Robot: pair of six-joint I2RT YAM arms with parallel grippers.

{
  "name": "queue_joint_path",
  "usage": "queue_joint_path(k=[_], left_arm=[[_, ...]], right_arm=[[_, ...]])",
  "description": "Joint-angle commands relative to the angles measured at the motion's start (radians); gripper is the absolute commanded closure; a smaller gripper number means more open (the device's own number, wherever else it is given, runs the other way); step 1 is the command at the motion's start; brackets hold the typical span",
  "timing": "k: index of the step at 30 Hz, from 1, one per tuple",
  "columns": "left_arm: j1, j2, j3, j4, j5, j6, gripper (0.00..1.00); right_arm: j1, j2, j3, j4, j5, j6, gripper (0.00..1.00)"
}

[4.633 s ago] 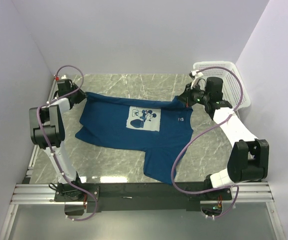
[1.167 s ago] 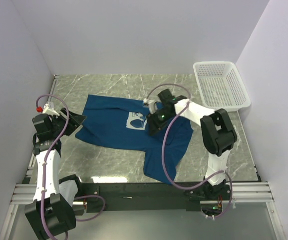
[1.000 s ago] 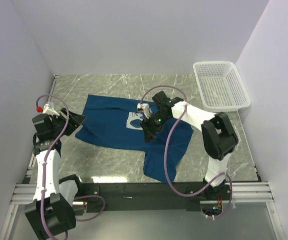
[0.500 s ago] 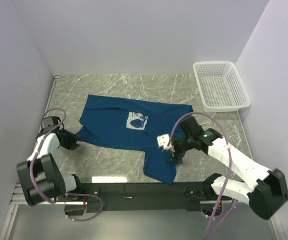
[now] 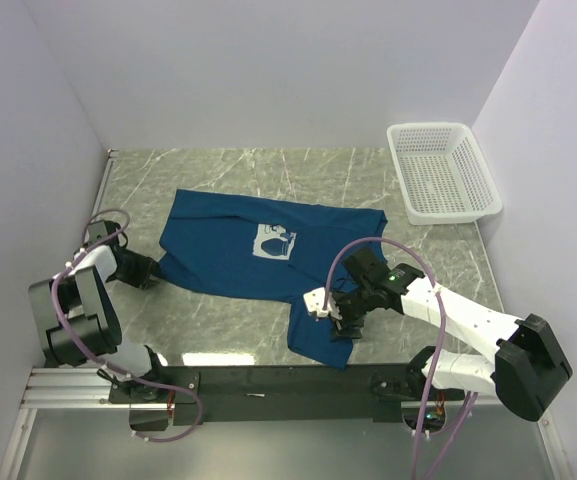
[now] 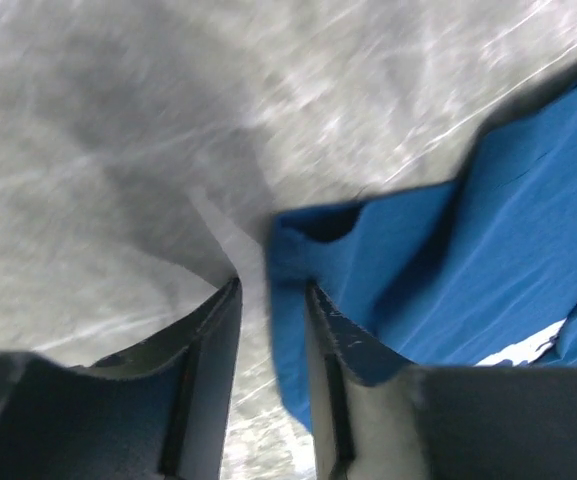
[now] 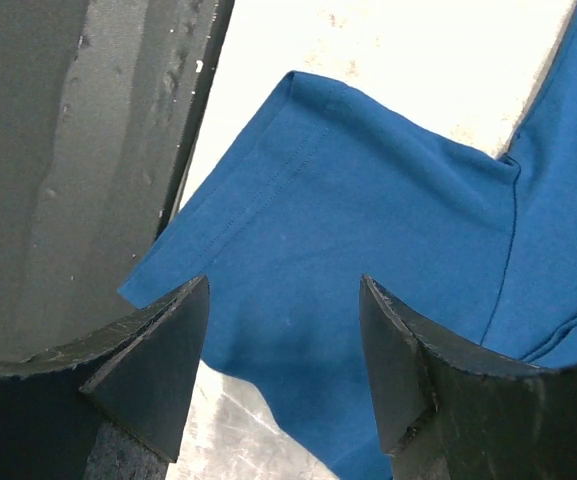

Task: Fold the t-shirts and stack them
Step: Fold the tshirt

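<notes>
Top: shirt (image 5: 230, 262) flat on table (image 5: 218, 170), print up. Left gripper (image 5: 151, 272) at its left edge, right gripper (image 5: 336, 318) over near corner (by front rail). Left wrist: jaws narrowly apart at cloth edge. Right wrist: jaws spread wide above corner.

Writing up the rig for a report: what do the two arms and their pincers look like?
The left arm and right arm are white links joined by bulky black joints, each trailing a looping mauve cable. A green light glows near the right wrist. The left pincer and right pincer each have two dark, wedge-shaped fingers.
</notes>
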Motion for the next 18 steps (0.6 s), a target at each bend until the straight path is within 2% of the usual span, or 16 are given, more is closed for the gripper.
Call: queue_joint_path(k=[1,3,4,7,12,14,15,17,18], left_arm=[[-0.001,0.057,0.035,0.045,-0.034,0.025,0.63],[-0.001,0.082,0.044,0.042,-0.023,0.035,0.76],[-0.001,0.103,0.047,0.046,-0.011,0.040,0.99],[-0.002,0.095,0.067,0.057,0.066,0.057,1.00],[-0.097,-0.005,0.173,0.072,0.234,0.086,1.00],[-0.136,0.013,0.248,0.105,0.311,0.089,0.99],[-0.174,0.039,0.268,0.127,0.412,0.085,0.98],[-0.228,0.070,0.319,0.195,0.478,0.052,0.83],[-0.248,0.103,0.342,0.194,0.482,0.052,0.63]], right_arm=[[0.005,-0.009,0.013,0.035,0.007,0.005,0.32],[0.005,-0.004,0.017,0.036,0.008,0.008,0.32],[0.005,-0.004,0.020,0.035,0.008,0.011,0.32],[0.005,-0.002,0.028,0.030,0.007,0.016,0.33],[0.005,-0.012,0.020,0.045,0.023,0.025,0.33],[0.004,-0.009,0.023,0.045,0.031,0.030,0.34],[0.004,0.000,0.031,0.042,0.033,0.033,0.34],[0.005,0.007,0.036,0.039,0.039,0.043,0.35],[0.007,0.008,0.037,0.042,0.043,0.045,0.36]])
